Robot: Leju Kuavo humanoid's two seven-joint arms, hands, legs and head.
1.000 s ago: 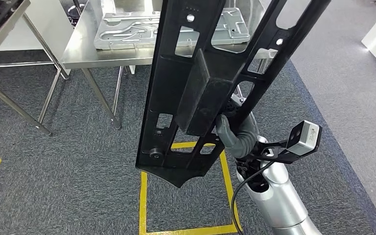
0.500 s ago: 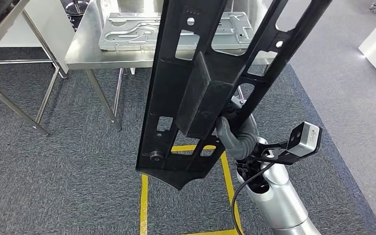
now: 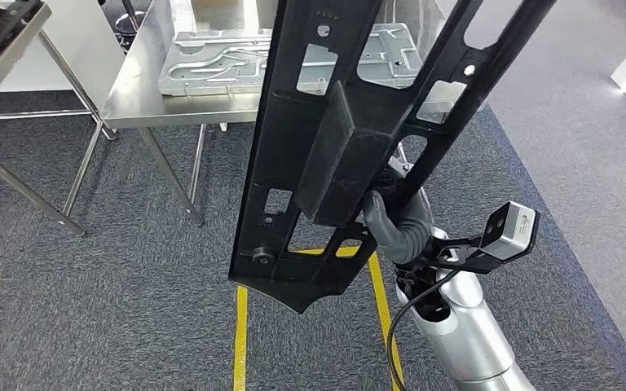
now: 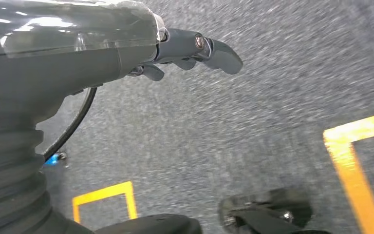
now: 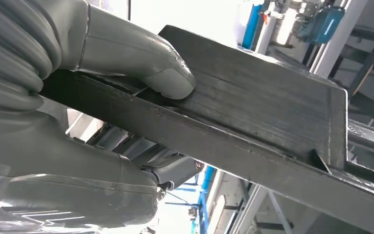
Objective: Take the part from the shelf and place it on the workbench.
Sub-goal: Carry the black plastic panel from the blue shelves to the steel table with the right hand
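Head view: part (image 3: 350, 138) in right robot hand (image 3: 395, 224)

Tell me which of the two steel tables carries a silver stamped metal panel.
The steel table straight ahead, behind the held black frame part; the far-left table carries none.

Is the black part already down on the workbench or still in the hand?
Held: the right hand grips the black part upright above the carpet, short of the workbench.

A steel desk (image 3: 134, 90) stands on grey carpet floor (image 3: 114, 285). A silver stamped metal panel (image 3: 212, 61) lies flat on it. Yellow tape lines (image 3: 239, 342) mark the floor
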